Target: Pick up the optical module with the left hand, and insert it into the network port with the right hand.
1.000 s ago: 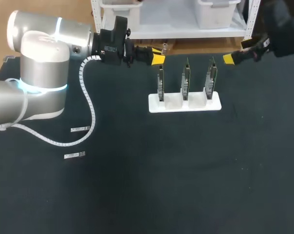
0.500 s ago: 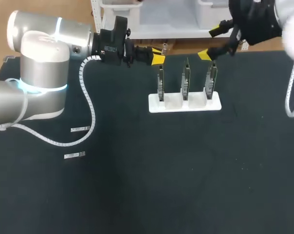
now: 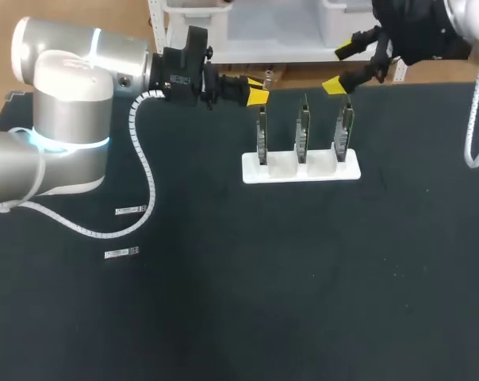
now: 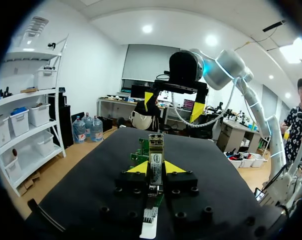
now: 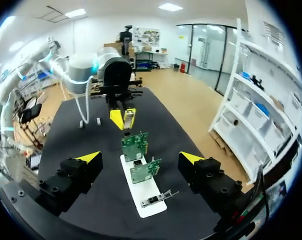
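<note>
Left hand (image 3: 258, 95) grips slim metal optical module (image 4: 155, 161) at black worktop's (image 3: 263, 286) far edge, right hand (image 3: 343, 65) hangs open over white card rack (image 3: 300, 169).

Left tool (image 3: 258, 95) points level toward the right, pinched closed; right tool (image 3: 340, 65) hangs spread wide.

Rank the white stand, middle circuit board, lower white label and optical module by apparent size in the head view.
1. white stand
2. middle circuit board
3. lower white label and optical module: both tiny, the module partly hidden by the left gripper, so unranked.
</note>
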`<state>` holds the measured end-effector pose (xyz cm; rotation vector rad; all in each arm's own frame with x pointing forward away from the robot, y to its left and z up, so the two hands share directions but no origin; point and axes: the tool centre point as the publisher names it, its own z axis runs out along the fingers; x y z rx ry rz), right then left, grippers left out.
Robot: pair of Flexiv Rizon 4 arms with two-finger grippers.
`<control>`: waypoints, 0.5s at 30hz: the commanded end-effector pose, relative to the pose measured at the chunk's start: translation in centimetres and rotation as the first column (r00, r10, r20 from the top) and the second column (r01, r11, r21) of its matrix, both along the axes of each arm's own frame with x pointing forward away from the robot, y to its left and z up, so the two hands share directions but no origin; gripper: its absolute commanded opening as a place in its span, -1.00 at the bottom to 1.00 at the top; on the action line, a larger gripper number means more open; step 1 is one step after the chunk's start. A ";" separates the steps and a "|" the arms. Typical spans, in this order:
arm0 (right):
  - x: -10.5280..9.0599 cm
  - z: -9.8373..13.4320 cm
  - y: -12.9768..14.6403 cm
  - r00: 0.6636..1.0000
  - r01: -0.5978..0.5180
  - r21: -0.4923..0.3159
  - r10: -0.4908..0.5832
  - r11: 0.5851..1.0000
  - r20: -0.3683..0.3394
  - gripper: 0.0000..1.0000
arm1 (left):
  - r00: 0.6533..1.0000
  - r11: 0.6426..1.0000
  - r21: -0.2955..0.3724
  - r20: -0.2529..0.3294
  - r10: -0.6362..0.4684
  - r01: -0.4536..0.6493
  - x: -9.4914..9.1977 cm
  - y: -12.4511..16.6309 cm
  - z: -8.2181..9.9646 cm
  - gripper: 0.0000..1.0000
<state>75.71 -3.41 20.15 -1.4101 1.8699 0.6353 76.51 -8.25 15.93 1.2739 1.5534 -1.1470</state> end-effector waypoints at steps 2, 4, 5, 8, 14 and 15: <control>1.4 -0.1 2.4 0.995 -0.100 -0.001 0.100 0.995 -0.024 1.00 | 1.000 1.000 0.005 -0.003 -0.002 0.002 0.2 -0.1 0.1 -1.00; 1.7 -0.1 3.1 0.991 -0.127 0.004 0.127 0.992 -0.033 1.00 | 1.000 1.000 0.005 -0.003 -0.002 0.002 0.2 -0.1 0.1 -1.00; 1.9 0.0 3.4 0.989 -0.143 0.006 0.143 0.990 -0.032 1.00 | 1.000 1.000 0.005 -0.003 -0.002 0.002 0.2 -0.1 0.1 -1.00; 2.4 0.0 4.3 0.984 -0.174 0.010 0.174 0.985 -0.036 1.00 | 1.000 1.000 0.005 -0.003 -0.002 0.002 0.2 -0.1 0.1 -1.00; 3.1 -0.2 5.7 0.964 -0.254 0.027 0.255 0.967 -0.075 1.00 | 1.000 1.000 0.005 -0.003 -0.002 0.002 0.2 -0.1 0.1 -1.00; 3.2 -0.2 5.9 0.960 -0.266 0.032 0.268 0.963 -0.085 1.00 | 1.000 1.000 0.005 -0.003 -0.002 0.002 0.2 -0.1 0.1 -1.00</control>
